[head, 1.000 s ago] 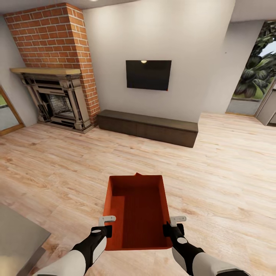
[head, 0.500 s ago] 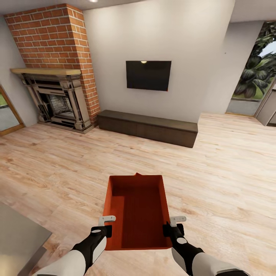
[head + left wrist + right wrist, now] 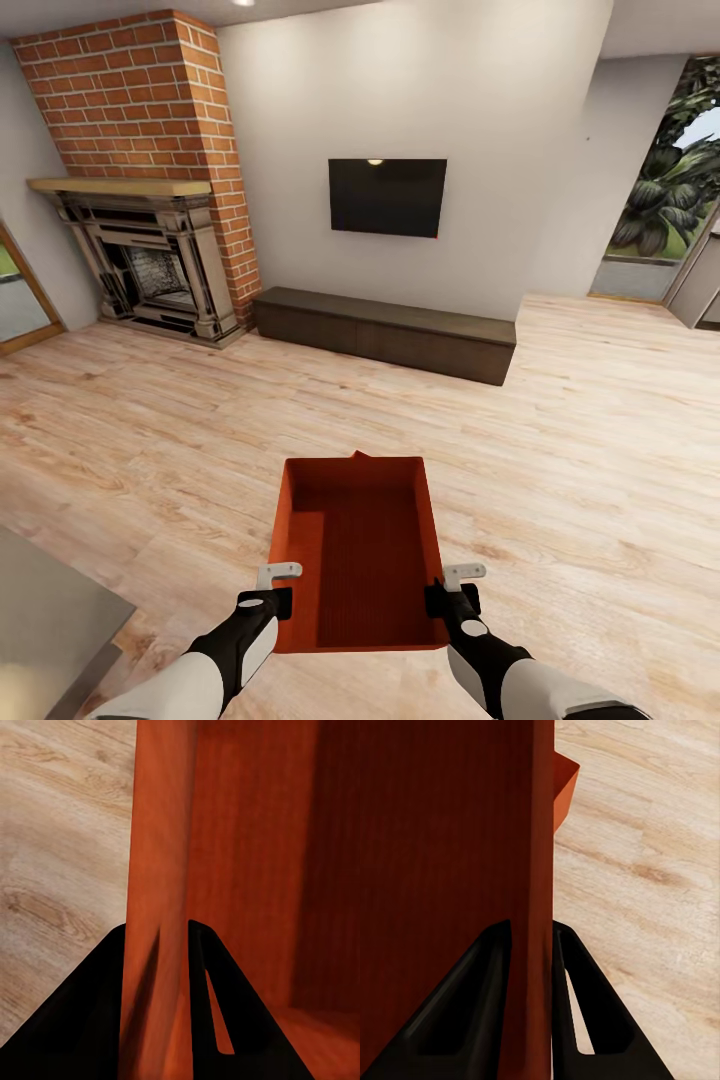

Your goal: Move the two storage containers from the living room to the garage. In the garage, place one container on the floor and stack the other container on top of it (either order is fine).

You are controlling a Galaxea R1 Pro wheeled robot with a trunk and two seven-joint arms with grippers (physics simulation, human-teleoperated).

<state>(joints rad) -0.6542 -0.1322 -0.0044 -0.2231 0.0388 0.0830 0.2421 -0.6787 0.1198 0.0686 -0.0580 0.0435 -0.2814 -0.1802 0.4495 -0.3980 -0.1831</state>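
- Orange-red storage container (image 3: 360, 550) hangs low in front of the robot at 6 o'clock in the head view, open top up, over the pale wood-plank floor (image 3: 590, 450) of the living room.
- Left claw (image 3: 270, 595) is clamped on the container's left wall near the near corner; in the left wrist view the left claw (image 3: 156, 945) has one black finger on each face of that wall (image 3: 157, 855).
- Right claw (image 3: 452, 592) is clamped the same way on the right wall; the right wrist view shows the right claw (image 3: 531, 941) pinching the thin wall edge (image 3: 540, 832) between its fingers.
- Gripping both long walls likely keeps the bin level and stops it swinging while the base drives.
- A small orange tab (image 3: 360, 457) juts past the far rim, also seen in the right wrist view (image 3: 564, 784); it may be a second bin nested beneath, but I cannot tell.
- Brick fireplace (image 3: 140, 170) sits at 10 o'clock, the black TV (image 3: 387, 195) at 12 with the low dark cabinet (image 3: 385, 333) beneath it.
- An opening with greenery (image 3: 670, 190) lies at 2 o'clock.
- Judging by the room, the carry to the garage is not yet done; the robot needs to turn away from this wall.
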